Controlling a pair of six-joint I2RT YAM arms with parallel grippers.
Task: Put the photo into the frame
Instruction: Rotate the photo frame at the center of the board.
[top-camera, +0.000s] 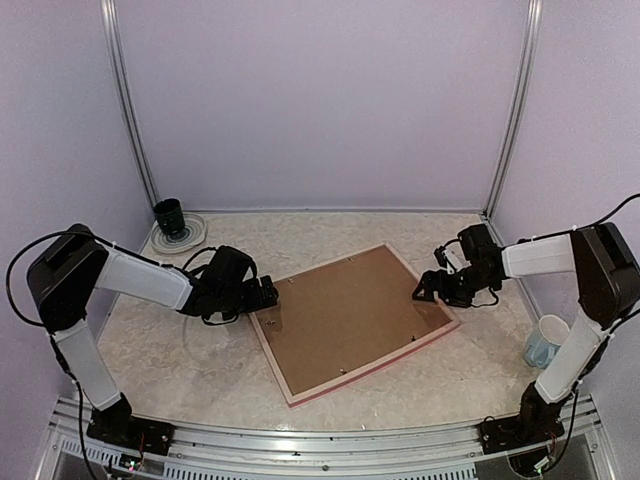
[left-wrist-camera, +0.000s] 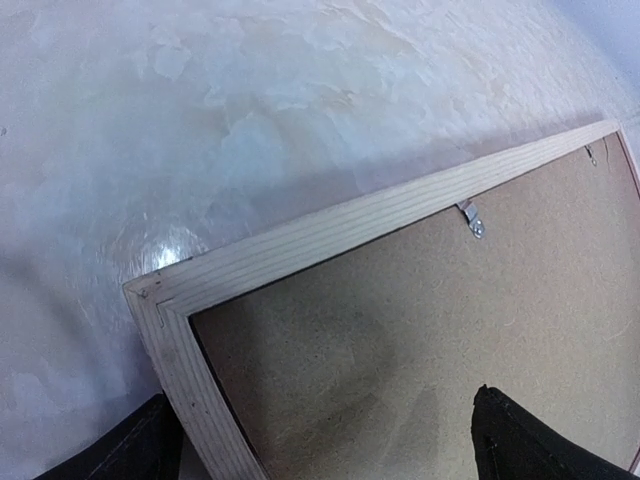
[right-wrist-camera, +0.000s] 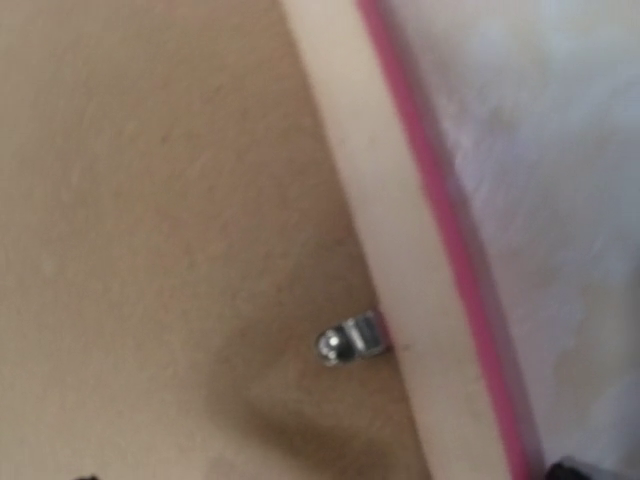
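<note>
The frame (top-camera: 370, 366) lies face down at the middle of the table (top-camera: 170, 350), holding a brown board (top-camera: 350, 305) under small clips (right-wrist-camera: 352, 340); what sits beneath the board is hidden from us. A dark cup (top-camera: 169, 214) stands on a plate (top-camera: 196, 232) at the far left corner, a pale mug (top-camera: 545, 340) at the right edge, insides unseen. The left gripper (top-camera: 268, 295) gapes wide astride the frame's left corner; the right gripper (top-camera: 428, 290), fingers cropped in its blurred view, seems open over the right rim
</note>
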